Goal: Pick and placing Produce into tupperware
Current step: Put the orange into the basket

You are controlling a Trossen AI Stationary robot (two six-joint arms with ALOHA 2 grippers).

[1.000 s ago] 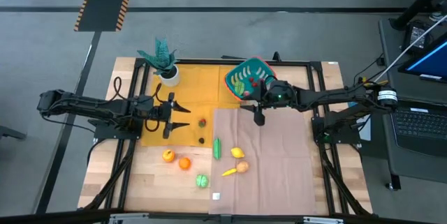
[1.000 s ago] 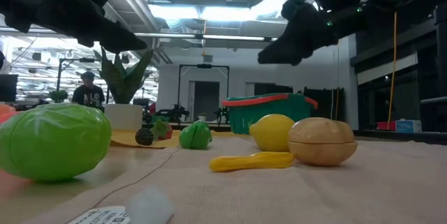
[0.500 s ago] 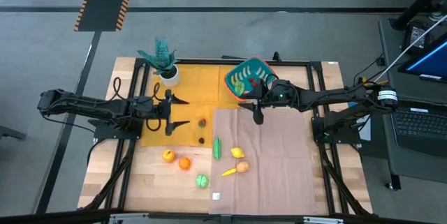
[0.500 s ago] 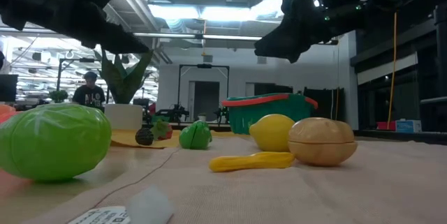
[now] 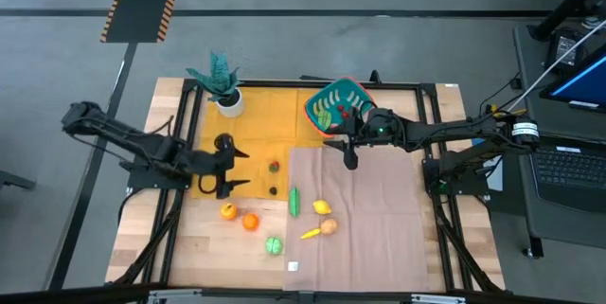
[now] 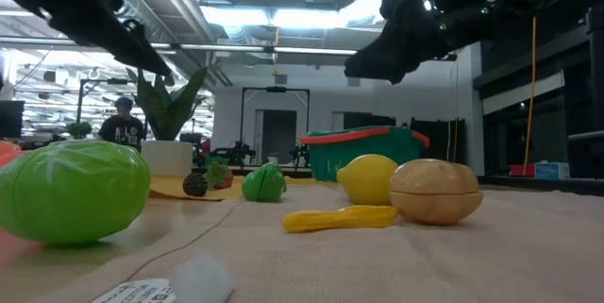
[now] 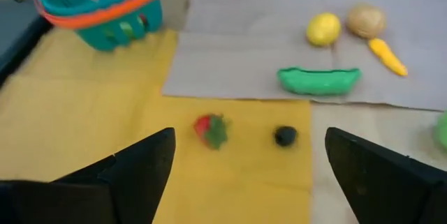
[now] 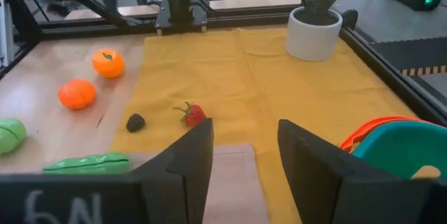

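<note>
The teal tupperware (image 5: 336, 107) with its orange-red rim stands at the far middle of the table, with some produce inside. Loose produce lies nearer: a strawberry (image 5: 274, 165), a dark small piece (image 5: 274, 189), a green pea pod (image 5: 294, 201), a lemon (image 5: 322, 207), a potato (image 5: 329, 226), a carrot (image 5: 311, 233), two oranges (image 5: 239, 216) and a green piece (image 5: 274, 244). My left gripper (image 5: 240, 169) hovers open over the yellow mat, left of the strawberry (image 7: 211, 129). My right gripper (image 5: 348, 157) hovers open just near of the tupperware (image 8: 398, 147).
A teal plant in a white pot (image 5: 227, 100) stands at the far left of the yellow mat (image 5: 260, 124). A beige cloth (image 5: 365, 219) covers the right half of the table. A small white tag (image 5: 293, 266) lies near the near edge. A person (image 6: 120, 119) stands far behind the table.
My left gripper has moved toward the table's near edge, opening wider. My right gripper has barely moved. No produce has moved.
</note>
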